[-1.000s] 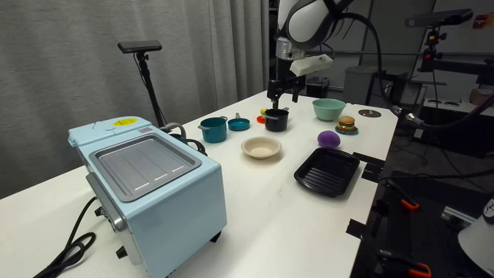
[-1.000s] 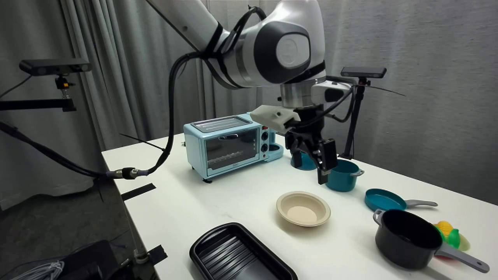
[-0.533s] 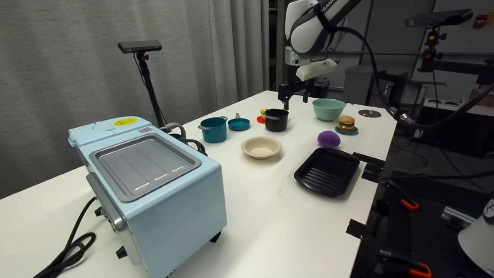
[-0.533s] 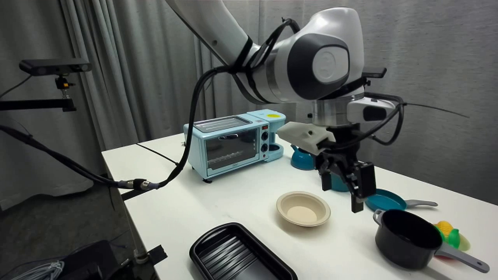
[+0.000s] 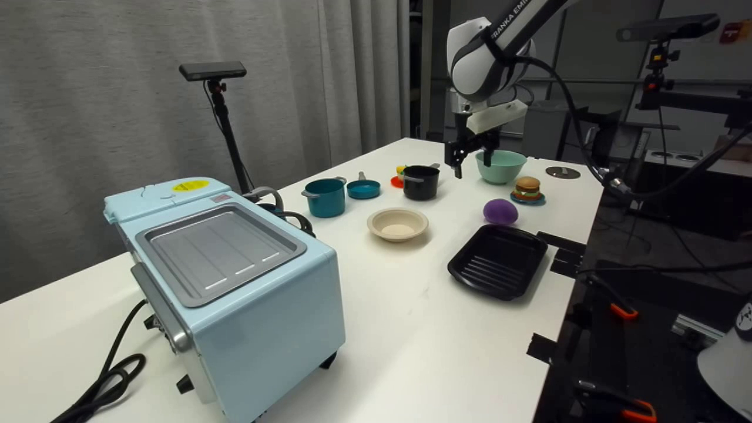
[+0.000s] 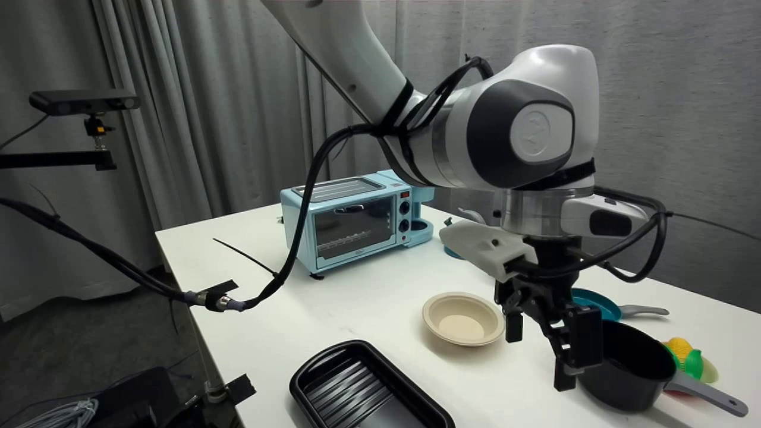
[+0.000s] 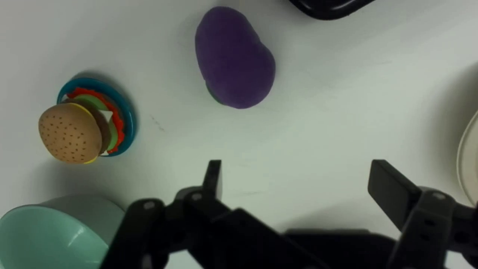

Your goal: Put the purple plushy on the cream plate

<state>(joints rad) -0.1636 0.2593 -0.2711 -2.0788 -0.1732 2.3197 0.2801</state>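
The purple plushy (image 5: 500,211) lies on the white table beside the black tray in an exterior view. It also shows in the wrist view (image 7: 235,59), above the gripper's fingertips in the picture. The cream plate (image 5: 398,228) is empty in both exterior views (image 6: 464,324). Only its edge shows at the right of the wrist view (image 7: 471,157). My gripper (image 7: 298,173) is open, with nothing between its fingers. It hangs above the table between the black pot and the teal bowl in an exterior view (image 5: 473,165), apart from the plushy.
The black tray (image 5: 498,264) sits close to the plushy. A toy burger (image 7: 71,132) on a blue plate and the teal bowl (image 7: 52,239) stand nearby. The black pot (image 6: 624,380) is close to the gripper. A blue toaster oven (image 5: 276,341) stands farther off.
My gripper has moved rightward and lower in both exterior views, away from the teal pot and past the cream plate. It stays open. The plushy and plate have not moved.
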